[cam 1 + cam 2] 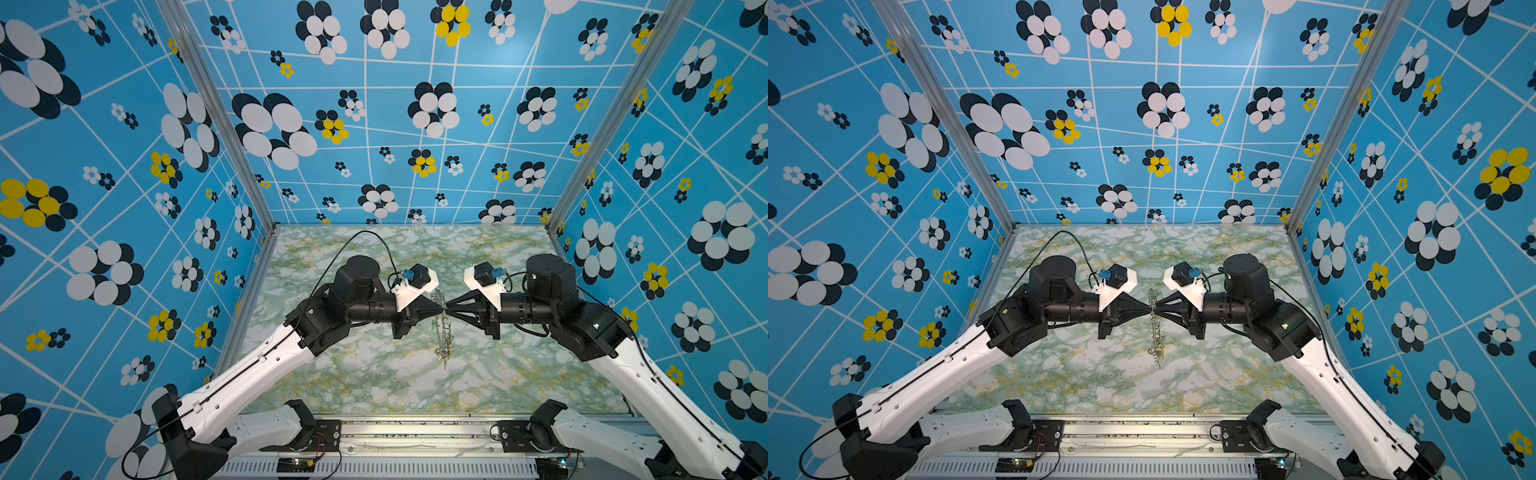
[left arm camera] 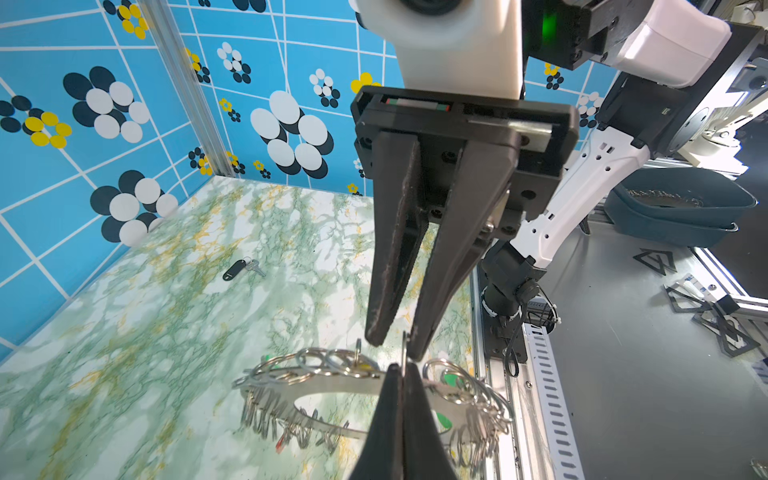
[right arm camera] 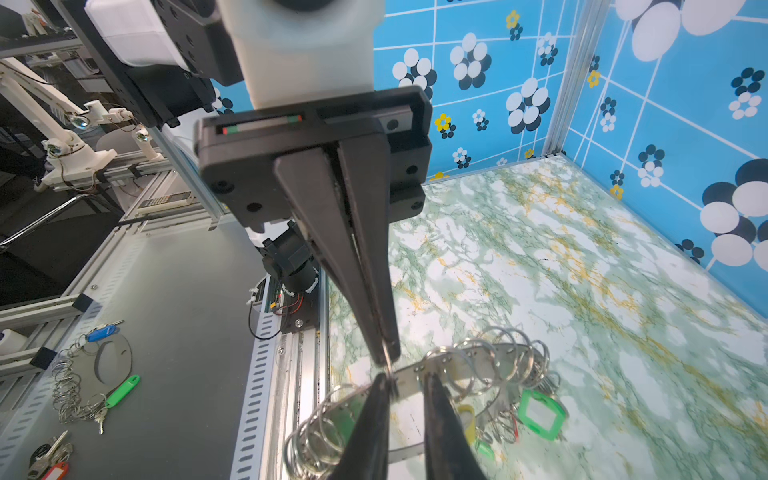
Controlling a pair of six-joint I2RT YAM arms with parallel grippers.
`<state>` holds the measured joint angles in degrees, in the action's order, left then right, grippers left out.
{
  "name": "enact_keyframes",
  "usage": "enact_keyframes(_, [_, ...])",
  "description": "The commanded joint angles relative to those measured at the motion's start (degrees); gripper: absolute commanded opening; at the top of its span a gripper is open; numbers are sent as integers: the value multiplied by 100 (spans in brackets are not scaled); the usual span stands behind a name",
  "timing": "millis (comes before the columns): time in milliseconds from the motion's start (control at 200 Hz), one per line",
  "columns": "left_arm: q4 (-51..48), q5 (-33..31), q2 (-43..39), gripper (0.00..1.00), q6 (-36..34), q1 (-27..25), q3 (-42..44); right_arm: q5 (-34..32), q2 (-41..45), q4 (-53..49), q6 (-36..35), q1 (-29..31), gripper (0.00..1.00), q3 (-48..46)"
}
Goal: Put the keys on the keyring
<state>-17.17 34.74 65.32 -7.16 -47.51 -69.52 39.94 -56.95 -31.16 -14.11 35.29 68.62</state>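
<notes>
The keyring (image 1: 439,332) (image 1: 1155,332) hangs on edge above mid-table between both grippers; it is a flat grey disc (image 2: 332,384) (image 3: 490,361) rimmed with wire loops. My left gripper (image 2: 403,368) (image 1: 441,311) is shut on one upright loop at the rim. My right gripper (image 3: 407,374) (image 1: 448,311) faces it tip to tip. Its jaws stand apart by the disc's band, one fingertip (image 3: 384,380) touching that loop. The key with the black tag (image 2: 243,268) lies flat on the table, away from both grippers. It does not show in the top views.
Green (image 3: 540,409) and yellow (image 3: 465,415) tags hang from the disc. Patterned blue walls close three sides. A metal rail (image 1: 415,432) runs along the table's front edge. Beyond it, the grey bench holds spare key bunches (image 3: 79,386) and blue tubs (image 2: 681,208).
</notes>
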Motion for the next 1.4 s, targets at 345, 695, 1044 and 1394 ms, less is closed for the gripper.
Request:
enact_keyframes(345, [-14,246,43,0,-75,-57,-317,169,-86,-175,51,104,5,193])
enact_keyframes(695, [-111,16,36,0,-6,-70,-324,9,28,2,244,109,0,112])
enact_keyframes(1044, [759,-523,-385,27,871,23,231,231,299,1039,1001,-56,0,-336])
enact_keyframes(1394, [1255,-262,-351,28,1273,52,428,604,455,1852,1657,-324,0,-613])
